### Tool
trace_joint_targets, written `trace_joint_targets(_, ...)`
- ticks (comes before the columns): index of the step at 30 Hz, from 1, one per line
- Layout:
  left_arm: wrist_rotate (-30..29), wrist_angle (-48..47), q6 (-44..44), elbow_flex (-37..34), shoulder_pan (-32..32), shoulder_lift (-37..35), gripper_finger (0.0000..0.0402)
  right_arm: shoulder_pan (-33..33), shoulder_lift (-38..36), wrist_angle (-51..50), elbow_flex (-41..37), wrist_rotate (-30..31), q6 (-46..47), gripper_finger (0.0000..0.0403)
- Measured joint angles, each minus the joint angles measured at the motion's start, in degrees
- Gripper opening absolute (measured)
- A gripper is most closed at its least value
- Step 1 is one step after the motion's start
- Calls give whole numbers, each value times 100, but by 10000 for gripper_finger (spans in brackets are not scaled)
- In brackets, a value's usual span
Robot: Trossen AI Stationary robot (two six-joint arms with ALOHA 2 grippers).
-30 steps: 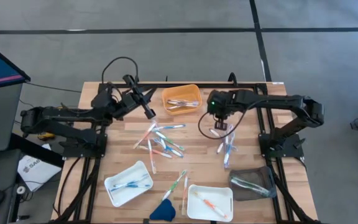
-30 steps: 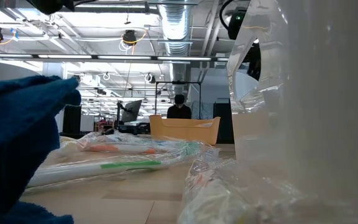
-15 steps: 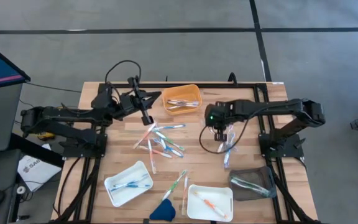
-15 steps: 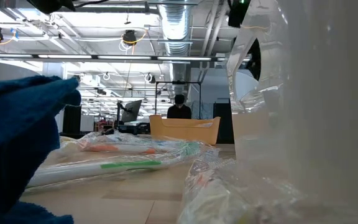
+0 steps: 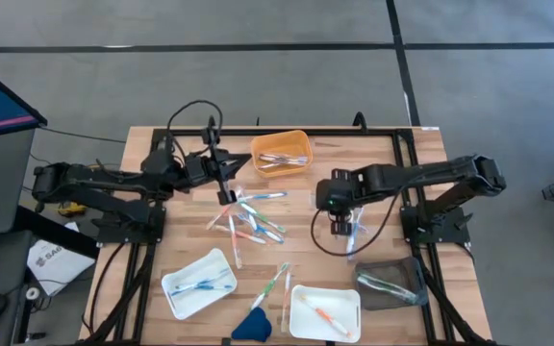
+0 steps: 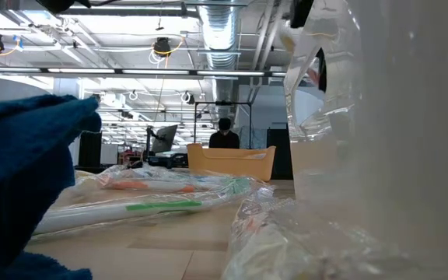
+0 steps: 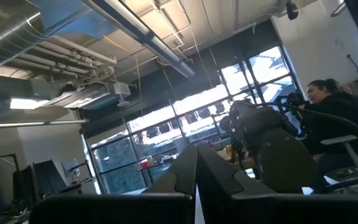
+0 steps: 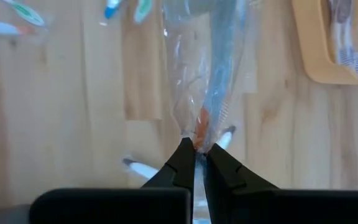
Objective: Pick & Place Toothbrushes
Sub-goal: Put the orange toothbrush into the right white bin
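While the left hand (image 5: 227, 195) hovers closed, the right hand (image 8: 195, 151) pinches a wrapped toothbrush (image 8: 211, 93).

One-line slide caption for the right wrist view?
Right gripper shut on a clear-wrapped toothbrush above the wooden table, orange tray alongside.

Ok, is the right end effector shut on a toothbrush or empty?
Shut on one. In the right wrist view the right end effector pinches the end of a clear-wrapped toothbrush between its closed fingers, above the wooden table.
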Motion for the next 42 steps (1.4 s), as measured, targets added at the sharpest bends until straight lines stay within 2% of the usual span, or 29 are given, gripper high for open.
trace_joint_targets(5,1,-4,-62,-1,-21,0,1,445,0,7,11,-4,695,6)
trace_joint_targets(14,-5,-49,-732,-2,-357,0,1,1468,0,309,11,6,1925,6)
trace_joint_targets(21,-4,-96,-918,-2,-1088,0,1,2563,157,999,22,443,2590,6)
trace_joint_targets(27,-7,-287,-939,-2,-1944,1,1,3453,669,1494,32,1129,2328,6)
trace_joint_targets(29,4,-287,-930,-2,-2269,45,1,3646,914,1388,68,1169,2401,6)
trace_joint_targets(35,4,-281,-902,-4,-2891,140,1,3910,1745,462,982,1017,2968,6)
trace_joint_targets(42,-1,-211,-893,24,-2964,133,1,4076,2599,-242,2316,759,3062,6)
